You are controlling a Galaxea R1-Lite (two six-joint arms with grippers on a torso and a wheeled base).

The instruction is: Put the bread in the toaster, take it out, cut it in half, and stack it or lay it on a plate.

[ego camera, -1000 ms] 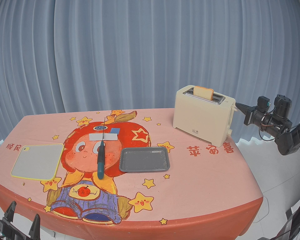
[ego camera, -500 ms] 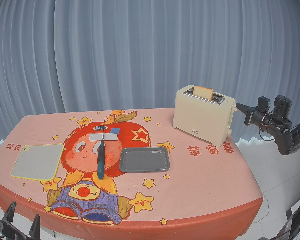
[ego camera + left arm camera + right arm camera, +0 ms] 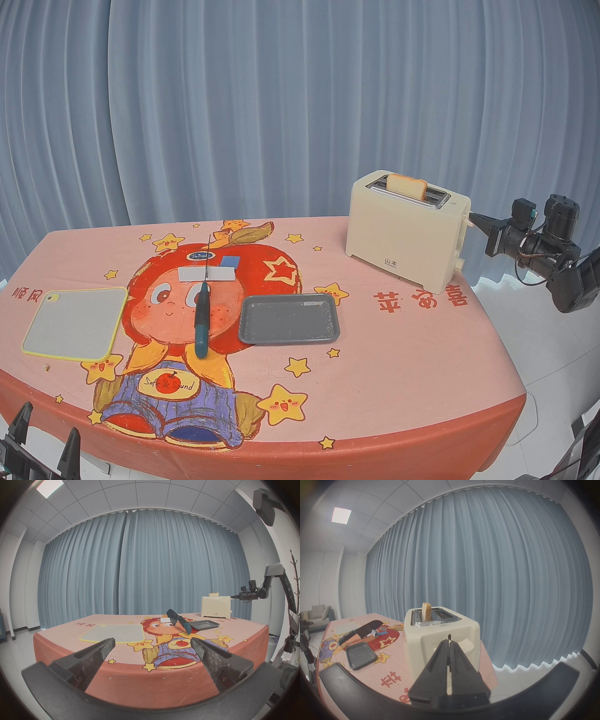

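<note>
A slice of bread (image 3: 407,185) stands upright in one slot of the cream toaster (image 3: 400,240) at the table's back right, its top sticking out. My right gripper (image 3: 473,216) is shut, its tips at the lever (image 3: 465,216) on the toaster's right end. The right wrist view has the shut right gripper (image 3: 449,643) against that lever (image 3: 465,645), with the bread (image 3: 426,612) above. My left gripper (image 3: 153,643) is open and holds nothing, low off the table's front left corner (image 3: 50,425). A dark grey tray (image 3: 289,319) lies mid-table.
A teal-handled knife (image 3: 202,312) rests with its blade on a small white stand (image 3: 206,273), left of the tray. A grey cutting board with a yellow rim (image 3: 76,323) lies at the left. The tablecloth's front right area is bare.
My right gripper and arm have dropped slightly beside the toaster's lever. The bread, the knife and the left gripper are where they were.
</note>
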